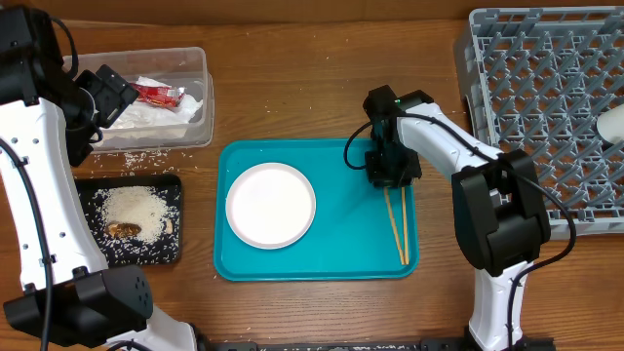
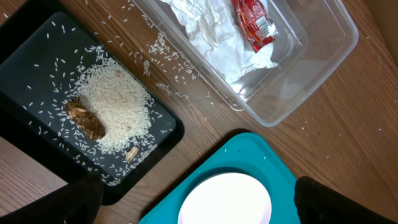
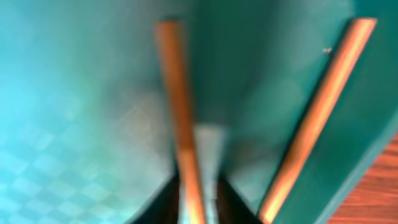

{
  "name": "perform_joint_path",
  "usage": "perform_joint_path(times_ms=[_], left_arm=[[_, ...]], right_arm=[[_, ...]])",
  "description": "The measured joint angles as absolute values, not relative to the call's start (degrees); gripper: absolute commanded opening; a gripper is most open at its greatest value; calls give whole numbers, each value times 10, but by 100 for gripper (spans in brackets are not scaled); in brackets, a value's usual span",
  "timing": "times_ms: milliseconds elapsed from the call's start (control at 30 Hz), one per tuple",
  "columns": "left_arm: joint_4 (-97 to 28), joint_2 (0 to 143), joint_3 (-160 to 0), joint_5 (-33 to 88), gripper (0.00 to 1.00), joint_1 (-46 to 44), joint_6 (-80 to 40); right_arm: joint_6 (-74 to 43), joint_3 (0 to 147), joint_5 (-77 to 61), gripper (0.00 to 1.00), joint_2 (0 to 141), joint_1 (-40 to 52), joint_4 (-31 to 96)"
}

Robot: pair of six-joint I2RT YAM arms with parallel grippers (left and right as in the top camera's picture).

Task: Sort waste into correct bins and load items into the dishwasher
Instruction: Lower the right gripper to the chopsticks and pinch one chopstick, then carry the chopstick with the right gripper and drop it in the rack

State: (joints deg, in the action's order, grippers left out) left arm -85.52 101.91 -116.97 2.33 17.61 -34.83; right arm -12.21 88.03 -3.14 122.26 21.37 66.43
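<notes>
My right gripper (image 1: 390, 180) is down on the teal serving tray (image 1: 234, 268), at the far end of the chopsticks (image 1: 398, 234). In the right wrist view its fingers (image 3: 227, 202) close round one chopstick (image 3: 177, 99); the other chopstick (image 3: 320, 106) lies free to the right. The white plate (image 1: 270, 205) rests on the tray's left half. My left gripper (image 1: 109, 97) hangs open, high above the clear tub (image 1: 200, 97), with nothing between its fingers (image 2: 74, 199). Napkins (image 2: 211, 37) and a red wrapper (image 2: 254, 25) lie in the tub. Rice (image 2: 115, 106) and a brown scrap (image 2: 87, 118) sit in the black tray (image 2: 25, 56).
The grey dish rack (image 1: 546, 97) stands at the right, with a white item (image 1: 614, 122) at its right edge. Loose rice grains (image 1: 146, 156) are scattered on the wood between the tub and the black tray.
</notes>
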Motion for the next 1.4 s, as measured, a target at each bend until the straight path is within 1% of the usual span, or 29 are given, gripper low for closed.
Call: perform_joint_path(times_ms=[167, 300, 500, 667, 800, 900, 1067, 1233, 1400], left_arm=[[-855, 1019, -1170, 23, 100, 176, -348], [-855, 1019, -1170, 23, 100, 176, -348], [-855, 1019, -1170, 23, 100, 176, -348], [-855, 1019, -1170, 23, 100, 176, -348], [-855, 1019, -1170, 23, 100, 176, -348], [-855, 1019, -1170, 23, 100, 176, -348], [-855, 1019, -1170, 23, 100, 176, -348], [-855, 1019, -1170, 23, 100, 176, -348], [-855, 1019, -1170, 23, 100, 176, -348]], right_arm=[[-122, 884, -53, 4, 1223, 214, 691], [-122, 930, -60, 4, 1223, 211, 746], [-92, 1099, -62, 4, 1223, 168, 839], [-34, 1249, -56, 4, 1223, 86, 883], [26, 1306, -51, 4, 1223, 4, 867], [67, 1310, -47, 4, 1223, -55, 821], [103, 1310, -41, 4, 1223, -129, 761], [129, 1310, -53, 4, 1223, -165, 745], [148, 1309, -77, 8, 1223, -164, 738]])
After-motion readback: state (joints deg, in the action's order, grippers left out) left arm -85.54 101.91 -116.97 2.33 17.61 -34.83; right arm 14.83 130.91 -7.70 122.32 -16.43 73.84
